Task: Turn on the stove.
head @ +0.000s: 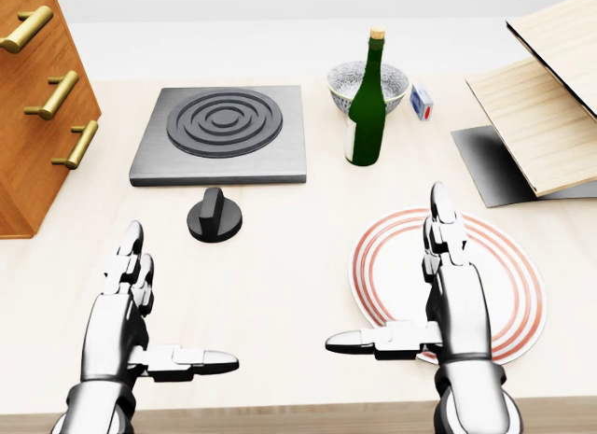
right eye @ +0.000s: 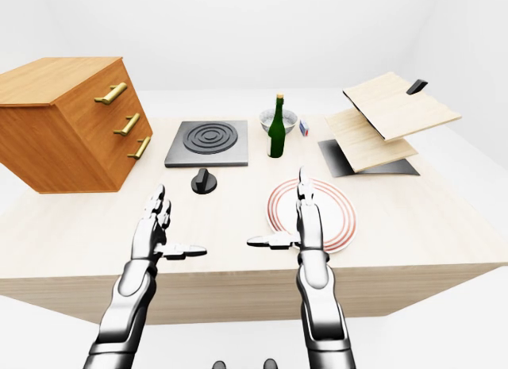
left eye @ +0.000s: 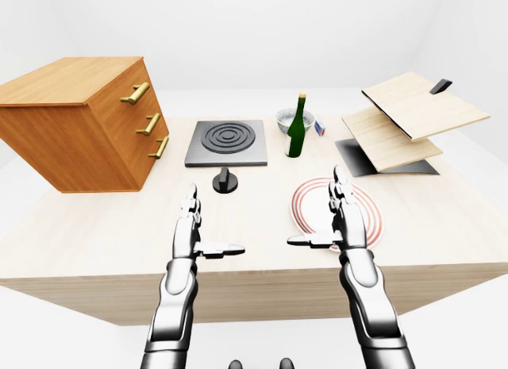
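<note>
Both hands hover open and empty over the counter [head: 280, 294]; the stove [head: 222, 133] and its knob [head: 215, 215] lie just beyond the left hand [head: 126, 308], untouched. The right hand [head: 448, 294] hangs above a plate [head: 518, 294]. Nothing appears done.

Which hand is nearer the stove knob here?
Left. The left hand is just below and left of the knob in the head view; the right hand is far to its right, over the plate.
</note>
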Controlling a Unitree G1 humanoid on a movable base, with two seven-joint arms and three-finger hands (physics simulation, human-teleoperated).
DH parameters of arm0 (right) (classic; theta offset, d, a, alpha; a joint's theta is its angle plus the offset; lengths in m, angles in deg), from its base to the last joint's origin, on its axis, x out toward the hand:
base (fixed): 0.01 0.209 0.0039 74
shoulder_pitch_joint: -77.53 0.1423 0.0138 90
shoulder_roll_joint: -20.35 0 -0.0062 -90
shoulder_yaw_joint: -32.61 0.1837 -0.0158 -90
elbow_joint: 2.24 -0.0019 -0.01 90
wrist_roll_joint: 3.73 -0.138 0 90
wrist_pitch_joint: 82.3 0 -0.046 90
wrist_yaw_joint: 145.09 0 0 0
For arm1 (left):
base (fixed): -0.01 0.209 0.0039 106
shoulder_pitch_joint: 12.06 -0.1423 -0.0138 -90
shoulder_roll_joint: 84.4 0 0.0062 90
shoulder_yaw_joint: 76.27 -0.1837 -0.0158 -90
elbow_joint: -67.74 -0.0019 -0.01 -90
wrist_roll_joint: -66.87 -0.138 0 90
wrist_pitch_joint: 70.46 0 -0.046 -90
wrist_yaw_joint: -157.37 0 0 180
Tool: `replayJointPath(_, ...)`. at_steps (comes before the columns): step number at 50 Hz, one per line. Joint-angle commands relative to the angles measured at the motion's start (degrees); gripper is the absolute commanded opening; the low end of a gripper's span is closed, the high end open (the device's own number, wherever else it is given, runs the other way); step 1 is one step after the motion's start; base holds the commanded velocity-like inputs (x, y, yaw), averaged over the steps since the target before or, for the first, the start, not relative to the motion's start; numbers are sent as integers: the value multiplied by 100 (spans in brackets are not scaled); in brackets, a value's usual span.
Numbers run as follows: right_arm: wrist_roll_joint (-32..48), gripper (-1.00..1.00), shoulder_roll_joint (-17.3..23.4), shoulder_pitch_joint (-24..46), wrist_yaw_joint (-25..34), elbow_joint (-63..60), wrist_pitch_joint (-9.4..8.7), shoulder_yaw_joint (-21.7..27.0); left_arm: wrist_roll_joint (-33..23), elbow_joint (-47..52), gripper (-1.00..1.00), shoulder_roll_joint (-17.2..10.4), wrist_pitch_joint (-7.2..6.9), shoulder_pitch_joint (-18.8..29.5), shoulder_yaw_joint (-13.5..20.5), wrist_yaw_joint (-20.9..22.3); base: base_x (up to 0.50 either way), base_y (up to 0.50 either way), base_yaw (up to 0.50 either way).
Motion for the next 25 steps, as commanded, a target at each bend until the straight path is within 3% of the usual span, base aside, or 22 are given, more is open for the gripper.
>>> replayJointPath(1,264,100,16,-157,55,-661,0,-152,-161,858,100,25,-169,-196,-133,24,0,0,0)
replayJointPath(4,433,100,8,-363,132,-1254,0,-290,-167,1548,100,49,-296,-420,-182,83,0,0,0)
replayJointPath(13,1116,100,-28,-1066,-70,-3263,0,-764,-187,3602,100,83,-296,-1215,-474,247,0,0,0)
replayJointPath(19,1132,100,84,-1559,-143,-3860,0,-921,-119,4233,100,35,-296,-1592,-564,281,0,0,0)
replayJointPath(25,1141,100,95,-1592,-169,-3860,0,-929,-123,4208,100,30,-296,-1560,-565,270,0,0,0)
